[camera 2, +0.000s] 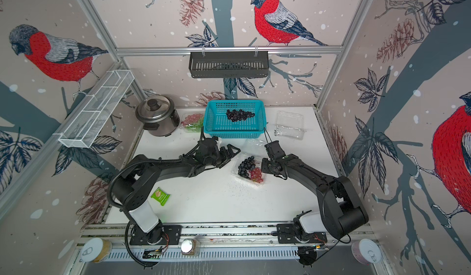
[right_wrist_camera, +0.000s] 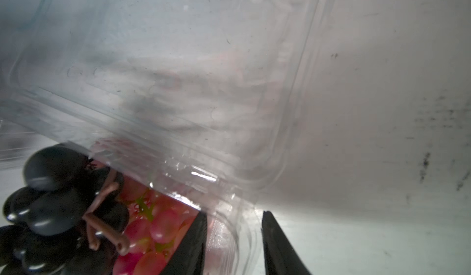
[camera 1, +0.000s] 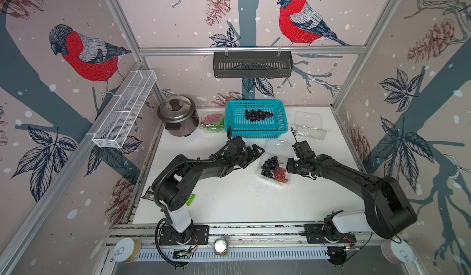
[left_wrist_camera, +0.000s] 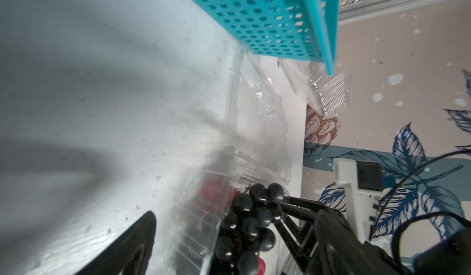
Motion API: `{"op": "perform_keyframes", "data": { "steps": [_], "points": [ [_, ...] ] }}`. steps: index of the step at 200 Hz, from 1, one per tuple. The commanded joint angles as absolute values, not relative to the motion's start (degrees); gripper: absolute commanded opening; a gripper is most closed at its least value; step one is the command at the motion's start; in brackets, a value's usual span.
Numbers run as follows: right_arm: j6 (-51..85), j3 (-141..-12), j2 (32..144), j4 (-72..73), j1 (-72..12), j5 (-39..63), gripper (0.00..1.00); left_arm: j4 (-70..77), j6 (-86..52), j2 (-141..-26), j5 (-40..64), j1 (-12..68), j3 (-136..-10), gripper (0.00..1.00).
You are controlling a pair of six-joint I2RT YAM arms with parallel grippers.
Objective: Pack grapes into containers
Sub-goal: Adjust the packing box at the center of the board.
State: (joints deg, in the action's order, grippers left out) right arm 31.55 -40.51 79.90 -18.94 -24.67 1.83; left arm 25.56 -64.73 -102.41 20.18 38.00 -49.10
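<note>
A clear container point(camera 1: 260, 176) in mid-table holds dark grapes point(camera 1: 269, 165) and red grapes point(camera 1: 280, 174); its lid point(camera 1: 279, 145) stands open toward the teal basket point(camera 1: 279, 131). My right gripper point(right_wrist_camera: 233, 235) is closing on that container's rim, one finger point(right_wrist_camera: 193, 245) inside by the red grapes point(right_wrist_camera: 153, 230). My left gripper point(camera 1: 254, 157) hangs wide open at the container's left side, with the dark grapes point(left_wrist_camera: 251, 225) ahead between its fingers. Another dark bunch point(camera 1: 258, 115) lies in the basket. A shut container point(camera 1: 212, 123) of red and green grapes sits left of the basket. An empty container point(camera 1: 309, 126) lies back right.
A steel rice cooker point(camera 1: 178, 115) stands at the back left. A green packet point(camera 2: 160, 196) lies near the left arm's base. Dark specks point(camera 1: 262, 188) dot the table in front of the middle container. A white wire rack point(camera 1: 125, 108) and a black shelf point(camera 1: 252, 64) hang on the walls.
</note>
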Motion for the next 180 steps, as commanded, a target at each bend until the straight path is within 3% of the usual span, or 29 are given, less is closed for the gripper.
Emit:
{"op": "perform_keyframes", "data": {
  "steps": [1, 38, 97, 180],
  "points": [
    [30.63, -39.1, 78.83, -15.78, -24.37, 2.65, 0.32, 29.06, -64.08, -104.93, 23.29, 38.01, -51.62, 0.97],
    [26.09, -39.23, 79.62, -16.14, -25.62, -2.22, 0.2, 30.16, -63.28, -110.09, 25.02, 38.04, -56.29, 0.97],
    [25.0, -40.51, 80.42, -16.57, -26.54, -5.63, 0.16, 35.91, -64.59, -115.22, 28.03, 38.06, -58.91, 0.97],
    [22.78, -45.08, 85.62, -17.37, -33.88, -8.99, 0.13, 41.92, -65.01, -107.76, 27.33, 37.31, -50.04, 0.97]
  ]
}}
